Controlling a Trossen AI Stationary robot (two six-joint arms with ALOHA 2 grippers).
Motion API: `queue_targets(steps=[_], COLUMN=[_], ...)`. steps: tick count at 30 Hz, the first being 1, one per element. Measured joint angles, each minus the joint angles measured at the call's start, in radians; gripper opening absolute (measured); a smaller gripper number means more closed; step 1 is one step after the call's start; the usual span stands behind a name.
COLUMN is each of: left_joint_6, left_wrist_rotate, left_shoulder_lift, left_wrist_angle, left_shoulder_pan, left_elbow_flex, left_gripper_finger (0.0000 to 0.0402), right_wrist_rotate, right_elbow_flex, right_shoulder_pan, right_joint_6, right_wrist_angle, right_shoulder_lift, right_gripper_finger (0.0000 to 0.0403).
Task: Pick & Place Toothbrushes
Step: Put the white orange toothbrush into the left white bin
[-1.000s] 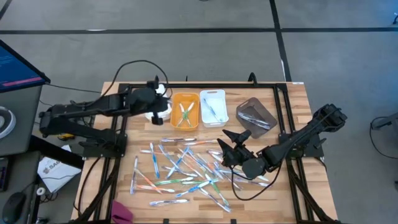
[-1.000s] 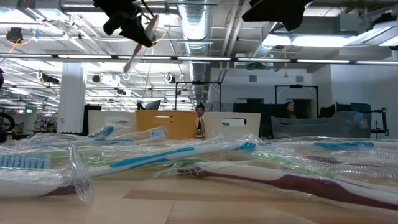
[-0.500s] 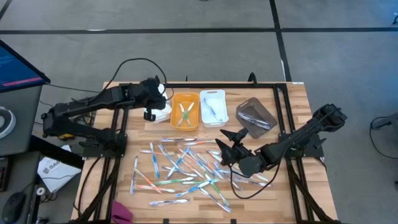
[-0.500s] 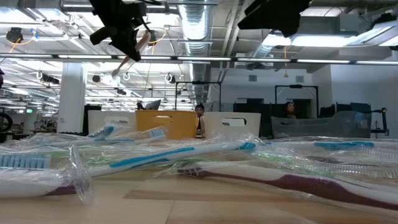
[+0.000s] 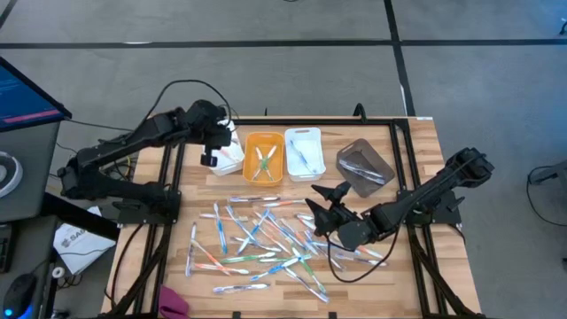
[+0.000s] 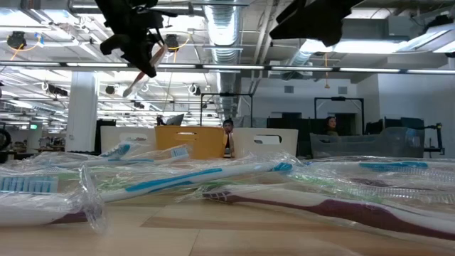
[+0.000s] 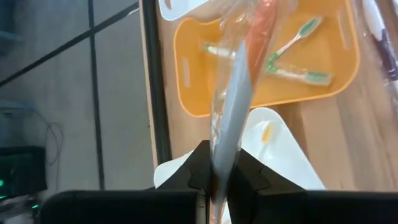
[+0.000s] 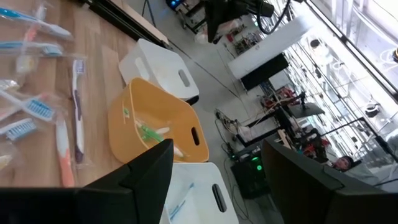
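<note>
The wooden worktop [image 5: 407,159] carries a row of bins along its far edge: a white bin [image 5: 229,158] at the left, an orange bin [image 5: 262,156], a second white bin [image 5: 303,153] and a tilted grey bin [image 5: 364,167]. Wrapped toothbrushes [image 5: 257,239] lie scattered across its middle. A magenta object [image 5: 174,304] sits at the near left corner.

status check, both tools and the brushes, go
Left tool shut on wrapped brush, over white bin. Right tool open above brush pile. Nothing in the way.
</note>
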Motion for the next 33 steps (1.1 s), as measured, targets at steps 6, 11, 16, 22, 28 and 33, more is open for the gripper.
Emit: queue_targets(steps=[6,11,16,22,28,33], left_joint_6=[-0.001,0.0,0.0,0.001,0.0,0.0], left_wrist_rotate=[0.007,0.007,0.008,0.044,0.067,0.067], left_shoulder_lift=[0.0,0.0,0.0,0.008,0.007,0.007], left_wrist_angle=[0.0,0.003,0.011,0.012,0.032,0.035], left_shoulder_pan=[0.043,0.059,0.048,0.055,0.056,0.056], left_elbow_flex=[-0.001,-0.045,-0.062,-0.063,-0.089,-0.108], left_gripper_finger=[0.0016,0.0017,0.0017,0.0017,0.0017,0.0017], right_wrist_rotate=[-0.001,-0.022,-0.023,-0.048,-0.093,-0.095], right_elbow_flex=[0.0,0.0,0.0,0.0,0.0,0.0], right_shoulder_pan=[0.0,0.0,-0.005,-0.021,-0.026,-0.025], right_joint_6=[0.008,0.011,0.011,0.026,0.052,0.053], right_wrist_angle=[-0.003,-0.003,-0.003,-0.007,-0.035,-0.035], right_shoulder_lift=[0.0,0.0,0.0,0.0,0.0,0.0], right_gripper_finger=[0.024,0.024,0.024,0.024,0.024,0.024])
